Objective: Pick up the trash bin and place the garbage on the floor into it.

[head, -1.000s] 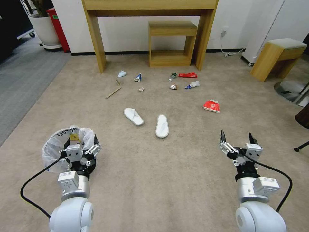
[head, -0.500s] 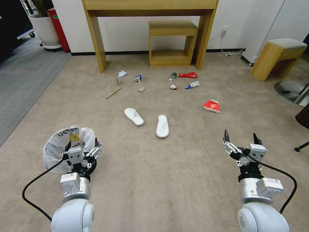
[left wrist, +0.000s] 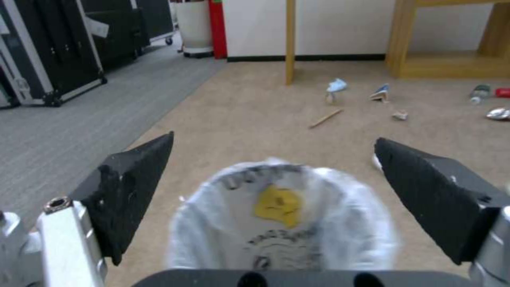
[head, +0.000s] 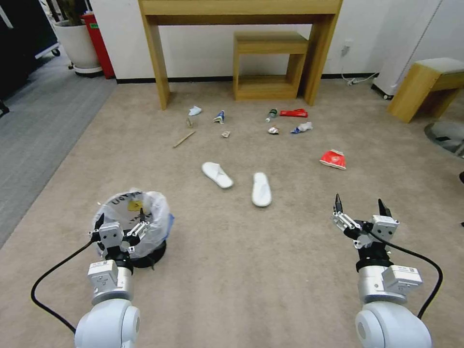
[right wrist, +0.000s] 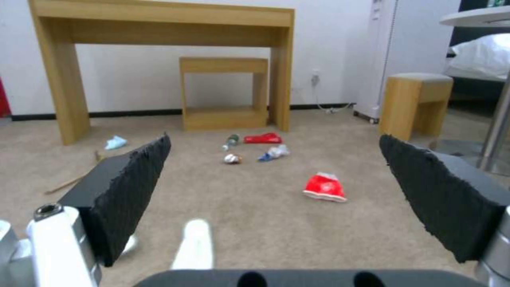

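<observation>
Compared with the head view of half a second earlier, the whole scene has shifted to the right, so the camera has moved with the robot. The left gripper, which then had its fingers open at the trash bin, still has its fingers spread wide and holds nothing; in the left wrist view the two black pads stand apart on either side of the bin, clear of it. The bin stands upright on the beige carpet at the near left, just ahead of that gripper. Its translucent white liner bag bears black lettering, and a small yellow patch is printed on the inner wall of the bag; what lies inside cannot be told. The right gripper hangs over bare carpet at the near right, its position in the picture almost unchanged, fingers wide apart and gripping nothing. The garbage lies on the carpet, well apart from the bin: two white slippers at mid-floor, a crushed red-white cup to their right, and a wooden stick, crumpled papers, a green bottle and a red packet near the legs of the wooden table.
</observation>
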Controlling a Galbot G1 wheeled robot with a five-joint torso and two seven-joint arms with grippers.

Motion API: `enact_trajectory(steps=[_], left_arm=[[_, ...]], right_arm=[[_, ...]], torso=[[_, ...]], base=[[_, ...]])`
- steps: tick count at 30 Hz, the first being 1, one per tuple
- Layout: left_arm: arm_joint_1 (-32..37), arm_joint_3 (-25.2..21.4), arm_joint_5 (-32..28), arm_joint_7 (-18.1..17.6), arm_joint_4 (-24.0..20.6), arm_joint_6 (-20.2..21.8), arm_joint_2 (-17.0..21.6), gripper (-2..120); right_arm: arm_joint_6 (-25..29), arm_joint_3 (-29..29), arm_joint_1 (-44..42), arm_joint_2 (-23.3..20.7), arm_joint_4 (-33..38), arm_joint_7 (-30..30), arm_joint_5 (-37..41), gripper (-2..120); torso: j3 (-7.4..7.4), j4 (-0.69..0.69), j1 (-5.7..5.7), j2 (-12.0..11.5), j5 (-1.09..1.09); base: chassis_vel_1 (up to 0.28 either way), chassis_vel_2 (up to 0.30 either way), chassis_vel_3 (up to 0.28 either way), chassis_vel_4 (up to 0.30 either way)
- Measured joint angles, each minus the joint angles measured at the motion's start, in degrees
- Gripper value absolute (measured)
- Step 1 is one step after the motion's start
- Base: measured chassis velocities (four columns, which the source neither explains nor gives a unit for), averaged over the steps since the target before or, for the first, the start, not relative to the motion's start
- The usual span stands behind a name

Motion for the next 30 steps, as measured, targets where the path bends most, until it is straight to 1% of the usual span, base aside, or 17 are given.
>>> enact_trajectory(steps=[5, 9, 12, 14, 17, 30], left_arm=[[-0.16, 0.03, -0.13, -0.05, 0.4, 0.21, 0.0, 100], [-0.23, 0.0, -0.15, -0.11, 0.7, 0.26, -0.03, 100], [-0.21, -0.01, -0.16, -0.12, 0.76, 0.27, -0.06, 100], [-0.15, -0.02, -0.16, -0.09, 0.81, 0.27, -0.12, 100], [-0.02, -0.11, -0.15, -0.08, 0.82, 0.27, -0.16, 100], [0.64, -0.16, -0.45, -0.19, -0.13, 0.35, -0.65, 100]], right_arm=[[1.09, 0.15, 0.2, -0.02, -0.27, -0.78, -0.27, 100], [2.52, 0.41, 0.34, -0.05, -0.39, -1.98, -0.32, 100], [2.73, 0.52, 0.38, -0.13, -0.4, -2.07, -0.29, 100], [2.85, 0.68, 0.41, -0.27, -0.4, -2.08, -0.3, 100], [2.93, 0.79, 0.3, -0.45, -0.4, -2.11, -0.33, 100], [2.28, 1.13, 0.19, -0.64, -0.23, -1.51, -1.0, 100]], torso=[[0.0, 0.0, 0.0, 0.0, -0.03], [0.0, 0.01, 0.0, 0.0, -0.01], [0.0, 0.01, 0.0, -0.01, -0.02], [0.0, 0.0, 0.0, 0.0, 0.03], [0.01, -0.01, 0.0, 0.0, 0.01], [0.0, -0.01, 0.0, 0.0, 0.0]], base=[[0.274, 0.242, -0.252, -0.241], [0.144, 0.128, -0.112, -0.151], [-0.035, -0.029, 0.0, 0.02], [-0.071, -0.062, 0.054, 0.05], [-0.077, -0.061, 0.032, 0.051], [0.0, 0.0, 0.0, 0.0]])
